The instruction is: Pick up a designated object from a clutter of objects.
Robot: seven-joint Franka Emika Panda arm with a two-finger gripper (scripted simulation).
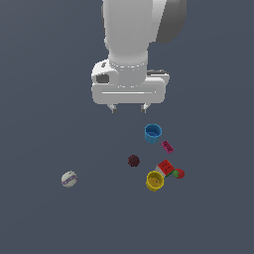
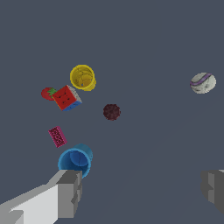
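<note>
Fingers: gripper [image 1: 129, 107] hangs up above the counter [image 1: 39, 99], spread wide, nothing between them.
Striped ball [image 1: 69, 179]: sits alone on the exterior view's left, well apart from everything.
Clutter: blue cup [image 1: 153, 133], pink flat piece [image 1: 167, 146], maroon bumpy ball [image 1: 133, 160], red cube [image 1: 165, 167], yellow cup [image 1: 155, 181] bunched on the right.

Both renders are evenly and dimly lit, with no single light source to be made out. Almost no cast shadows are seen on the dark grey-blue ground [image 1: 44, 124]. Soft shading is shown on the white arm [image 1: 130, 44], brighter on top. No glare or edge distortion is seen; small objects below the gripper [image 1: 129, 107] are rendered coarsely.
</note>
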